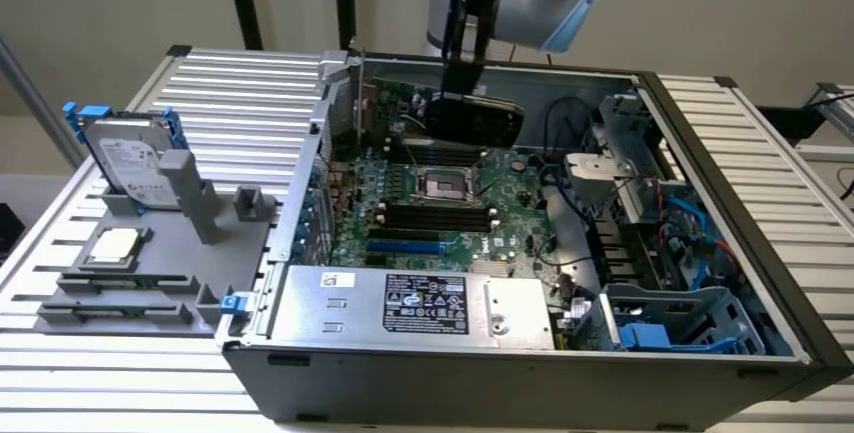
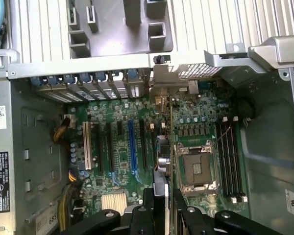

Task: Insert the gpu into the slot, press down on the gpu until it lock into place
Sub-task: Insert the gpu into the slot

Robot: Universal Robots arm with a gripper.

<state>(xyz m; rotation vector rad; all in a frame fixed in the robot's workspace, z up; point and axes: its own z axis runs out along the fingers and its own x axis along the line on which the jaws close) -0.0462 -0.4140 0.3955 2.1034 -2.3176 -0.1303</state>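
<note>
Gripper [image 1: 461, 83] pinching gpu [image 1: 483, 121], inside open PC case [image 1: 534, 378], over mobo [image 1: 505, 205] w/ slot [image 1: 404, 250]

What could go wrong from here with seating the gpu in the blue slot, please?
The gpu, clamped in the gripper, hangs nearer the processor socket than the slot; lowered here, it might strike the socket. Gripped seemingly only along its upper edge, it could tilt when pressed.

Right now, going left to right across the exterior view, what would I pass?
Silver hard drive in a blue frame → small blue plastic clip at the case corner → thin black gpu card held by the gripper → blue-grey plastic drive cage.
</note>
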